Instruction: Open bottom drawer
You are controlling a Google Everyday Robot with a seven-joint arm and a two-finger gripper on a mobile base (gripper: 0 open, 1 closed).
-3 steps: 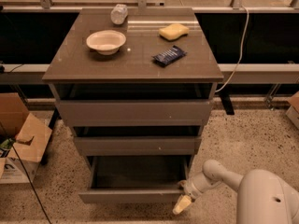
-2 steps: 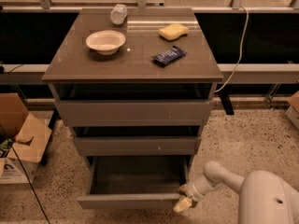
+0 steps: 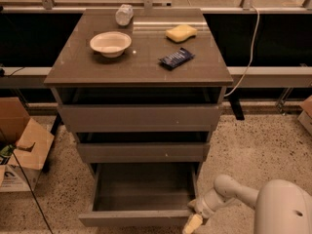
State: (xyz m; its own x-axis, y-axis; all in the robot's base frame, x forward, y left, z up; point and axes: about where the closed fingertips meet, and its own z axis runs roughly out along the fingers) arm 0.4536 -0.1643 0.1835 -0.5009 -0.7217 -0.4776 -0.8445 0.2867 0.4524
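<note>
The bottom drawer (image 3: 136, 217) of the grey-brown cabinet stands pulled far out toward me, its plain empty tray (image 3: 144, 191) showing. Its low flat front panel runs along the bottom of the view. My gripper (image 3: 194, 217) is at the drawer's right front corner, low in the view, with a pale fingertip (image 3: 191, 224) pointing down beside the front panel. The white arm (image 3: 234, 191) reaches in from the lower right.
The middle drawer front (image 3: 141, 151) and the tall top drawer front (image 3: 139, 117) are closed above. On the cabinet top lie a white bowl (image 3: 110, 43), a yellow sponge (image 3: 181, 32), a dark snack packet (image 3: 176, 58) and a toppled bottle (image 3: 124, 14). A cardboard box (image 3: 22, 147) stands left. A cable (image 3: 251, 43) hangs right.
The bottom drawer has slid further out toward me, and my gripper has moved down with its front corner.
</note>
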